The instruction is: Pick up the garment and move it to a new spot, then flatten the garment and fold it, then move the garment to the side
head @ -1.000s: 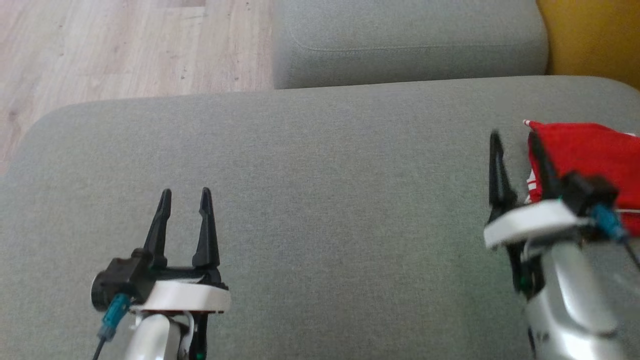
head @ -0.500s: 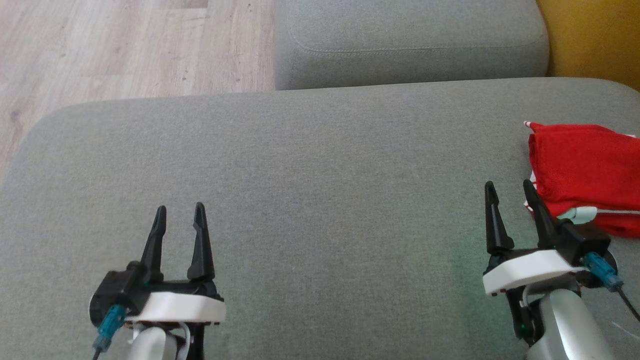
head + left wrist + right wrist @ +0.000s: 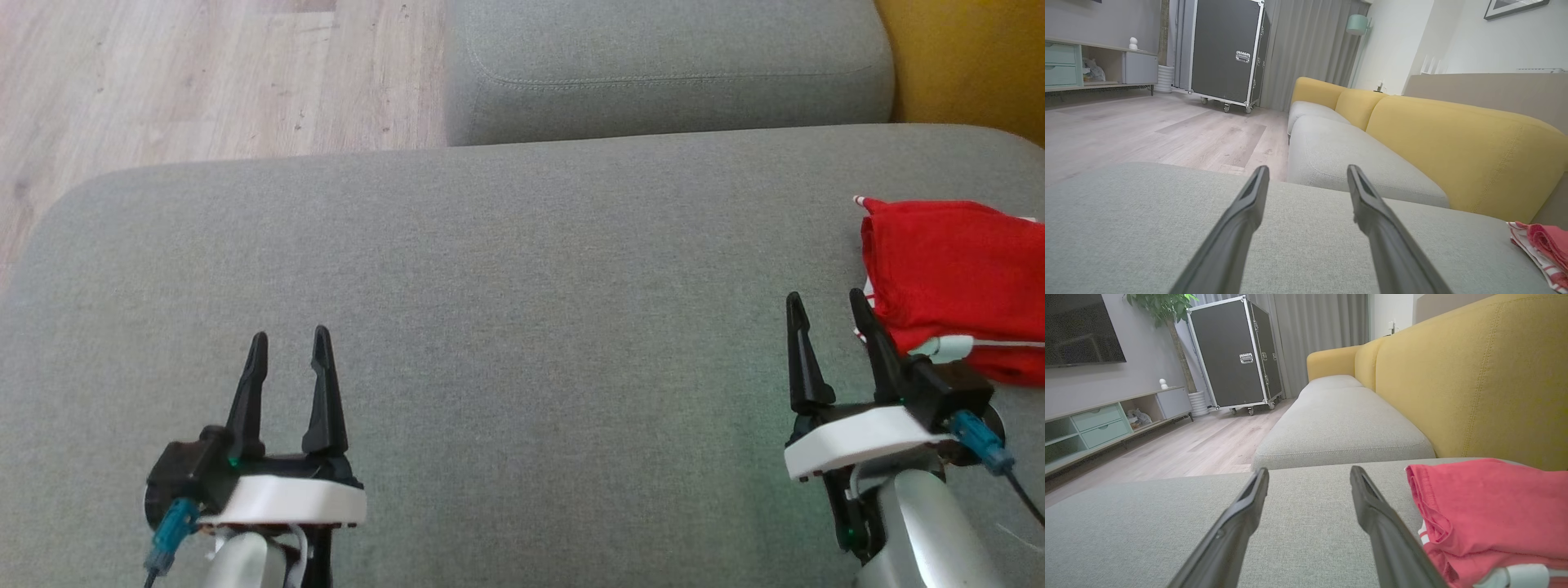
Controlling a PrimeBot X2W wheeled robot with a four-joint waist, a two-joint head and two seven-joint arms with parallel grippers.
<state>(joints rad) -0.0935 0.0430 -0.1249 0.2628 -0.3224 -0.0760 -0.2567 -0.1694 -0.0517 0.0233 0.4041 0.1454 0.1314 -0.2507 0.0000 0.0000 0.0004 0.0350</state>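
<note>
I see the garment (image 3: 951,269) as red with white-striped trim, and the seat cushion (image 3: 522,269) as plain grey. The backrest (image 3: 1474,375) is mustard yellow, the floor (image 3: 188,73) pale wood-grain, the flight case (image 3: 1229,355) black with silver edging.

Grey sofa seat (image 3: 522,269), yellow backrest (image 3: 1474,375), pale wood floor (image 3: 204,73), black wheeled case (image 3: 1233,355).

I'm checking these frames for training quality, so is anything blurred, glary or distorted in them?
Head view: sharp, even soft light, no glare; a faint green tinge on the sofa cushion beside the right gripper. Left wrist view: wide-angle stretch, its fingers soft near the bottom edge. Right wrist view: the flight case leans; the red garment looks washed pinkish.
</note>
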